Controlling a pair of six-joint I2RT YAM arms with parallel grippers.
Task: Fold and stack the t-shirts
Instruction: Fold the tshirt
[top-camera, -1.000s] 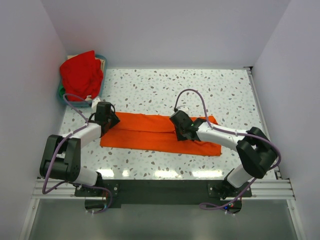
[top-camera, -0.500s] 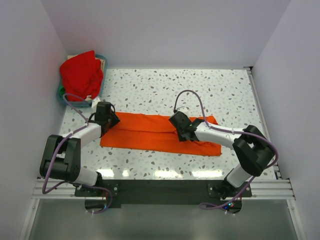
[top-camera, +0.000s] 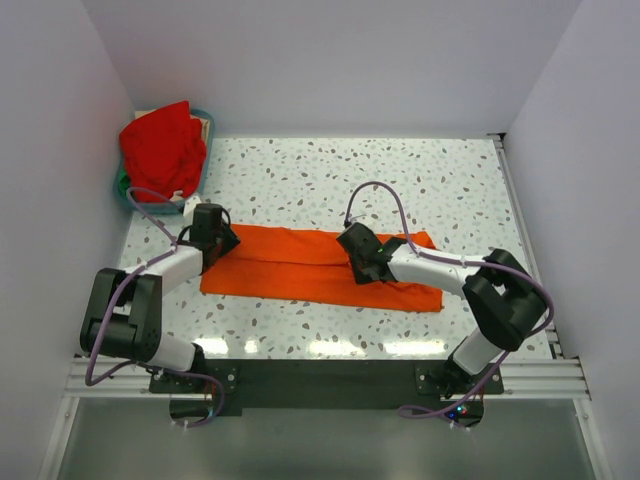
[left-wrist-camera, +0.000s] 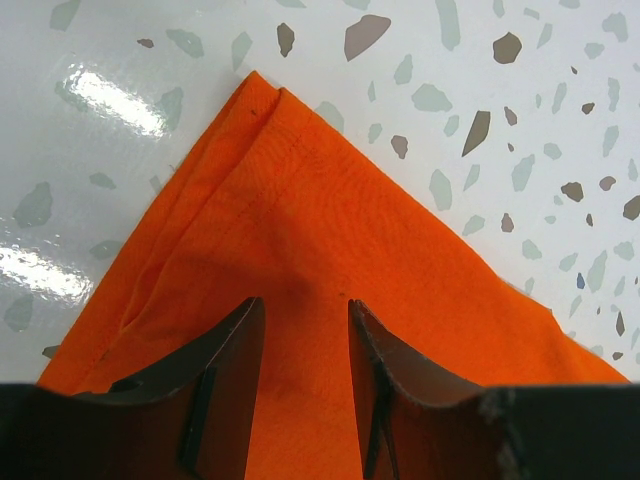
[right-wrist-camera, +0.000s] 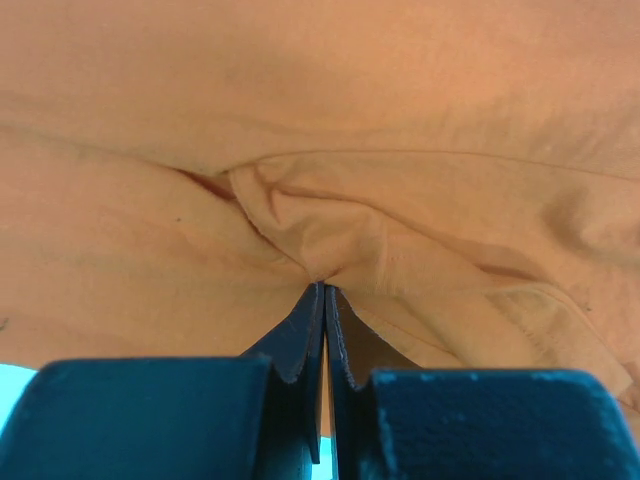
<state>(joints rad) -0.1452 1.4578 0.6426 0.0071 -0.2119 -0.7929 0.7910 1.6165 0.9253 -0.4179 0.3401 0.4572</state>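
Orange t-shirt (top-camera: 290, 270) flat on table (top-camera: 420, 180); left gripper (left-wrist-camera: 300, 305) jaws parted, over cloth near left corner; right gripper (right-wrist-camera: 324, 288) clenched on mid-fold.

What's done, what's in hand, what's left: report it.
Done: the orange t-shirt lies folded into a long strip. In hand: right gripper shut on a fold mid-shirt; left gripper open at its left corner. Left: crosswise folds, and the red garment heaped in the basket; nothing stacked.
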